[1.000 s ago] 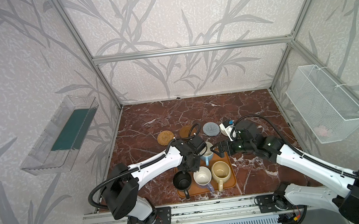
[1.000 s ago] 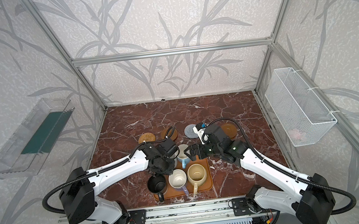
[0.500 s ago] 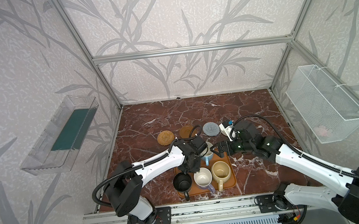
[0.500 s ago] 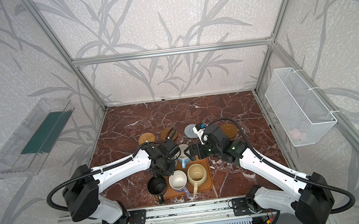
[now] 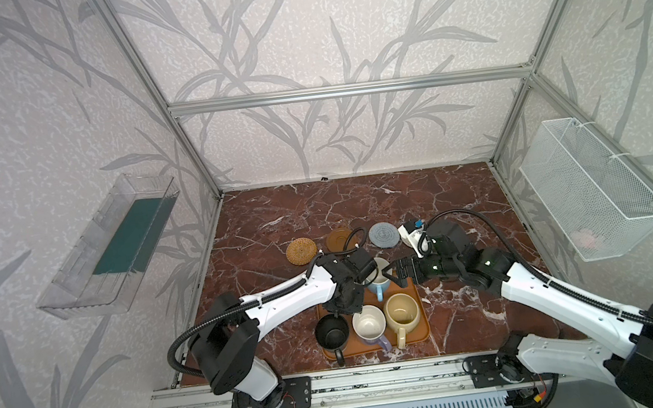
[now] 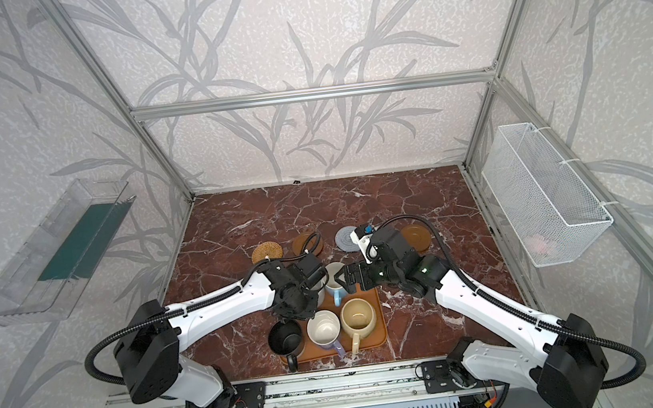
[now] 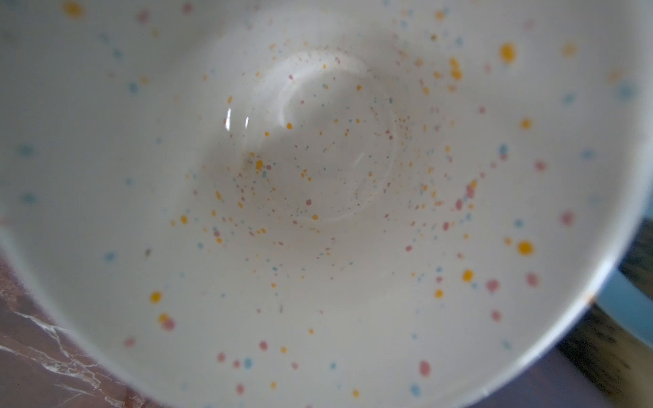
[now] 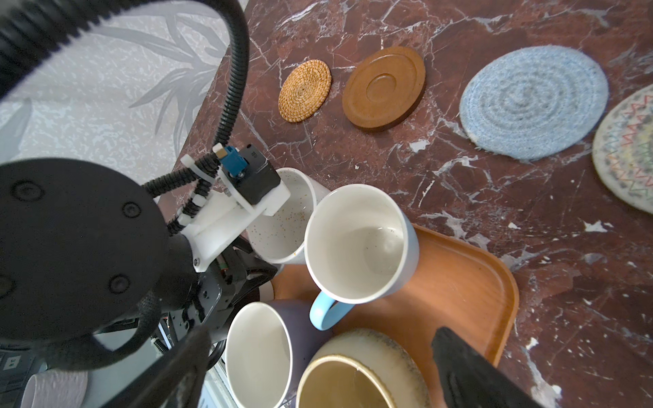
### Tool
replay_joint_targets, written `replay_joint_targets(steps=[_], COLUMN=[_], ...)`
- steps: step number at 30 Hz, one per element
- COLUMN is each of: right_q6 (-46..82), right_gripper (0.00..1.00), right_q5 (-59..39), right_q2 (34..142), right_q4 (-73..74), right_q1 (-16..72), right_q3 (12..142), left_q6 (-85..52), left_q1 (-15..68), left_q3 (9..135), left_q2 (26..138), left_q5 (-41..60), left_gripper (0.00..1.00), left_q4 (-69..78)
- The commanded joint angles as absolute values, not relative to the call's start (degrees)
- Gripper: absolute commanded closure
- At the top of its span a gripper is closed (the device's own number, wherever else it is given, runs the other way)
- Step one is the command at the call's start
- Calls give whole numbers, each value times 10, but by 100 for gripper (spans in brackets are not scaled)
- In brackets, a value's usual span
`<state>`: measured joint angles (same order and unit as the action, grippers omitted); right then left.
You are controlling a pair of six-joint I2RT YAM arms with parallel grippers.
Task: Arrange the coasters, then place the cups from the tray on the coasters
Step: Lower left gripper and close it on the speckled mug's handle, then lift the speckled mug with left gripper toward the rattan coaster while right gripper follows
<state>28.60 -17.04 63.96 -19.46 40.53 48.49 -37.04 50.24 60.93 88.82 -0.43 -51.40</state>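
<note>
On the red-brown marble worktop (image 5: 358,205), closed left fingers (image 8: 254,273) are seemingly clamping the white speckled mug (image 8: 282,226); open right fingers (image 8: 470,367) are facing the light-blue mug (image 8: 357,243) ahead.

Both top views look from high up at the front, down toward the back wall. They are far off and side by side, so both show nearly the same: the whole table (image 5: 358,201), the left arm (image 5: 285,301) and the right arm (image 6: 482,300). The left wrist camera is very close, looking right into the white cup (image 7: 318,176); its picture is blurry. The right wrist camera hangs higher, looking down on the tray (image 8: 459,279), that same cup and the blue coaster (image 8: 533,102).
</note>
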Motion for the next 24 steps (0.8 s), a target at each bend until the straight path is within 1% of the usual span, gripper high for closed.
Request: replay_joint_targets(steps=[1,9,18,24], right_q6=[274,269,266,263], right_gripper=[3,3,3,2], right_q5=[-182,-168,-168,-151], right_q2=[621,596,612,635], right_q4=[-174,-151,-141,-128], right_q1=[416,424,427,447], right_q3=[493,484,489,507], left_q6=[-368,-368,-365,-349], left_q1=[501,500,490,456], left_q3=[650,686,702,719], left_q2=[851,806,772,757], left_q5=[-55,-90,-142,-156], left_gripper=[100,100,100,100], left_q4=[-510,-538,-567,-565])
